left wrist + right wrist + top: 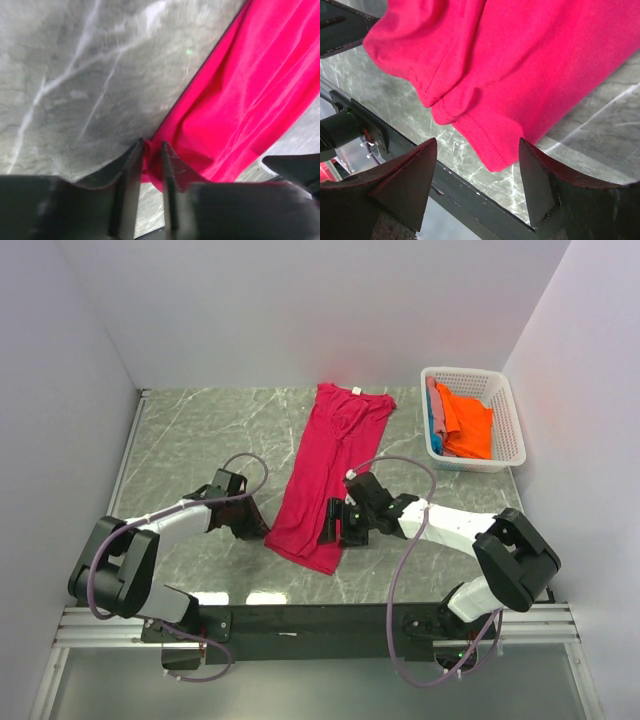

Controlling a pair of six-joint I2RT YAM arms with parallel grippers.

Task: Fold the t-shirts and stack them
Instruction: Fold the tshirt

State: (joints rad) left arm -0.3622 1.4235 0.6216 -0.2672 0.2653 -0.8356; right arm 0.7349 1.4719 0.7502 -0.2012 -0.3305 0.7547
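From above, four t-shirts show: one crimson-pink shirt (325,460) lies long and narrow on the grey-veined desk (200,440), between the left gripper (263,531) and the right gripper (334,525). One orange shirt (468,422), one blue-teal shirt (436,420) and one dusty-pink shirt fill a white basket (511,425) beyond the right gripper. At the left wrist, narrowed jaws pinch the crimson hem. At the right wrist, the jaws stand spread, the hem corner just ahead.

shirt on table: crimson-pink t-shirt (326,468), folded lengthwise into a long narrow strip, lying flat on the table (200,440)
lie: collar end at far centre with a small white label; hem end nearer and to the left
surface: soft creases, stitched hem corner slightly bunched
shirt in basket: orange t-shirt (468,425), crumpled, uppermost in the basket (466,371)
beside it: blue-teal and dusty-pink t-shirts (437,416), only slivers showing at the orange one's left
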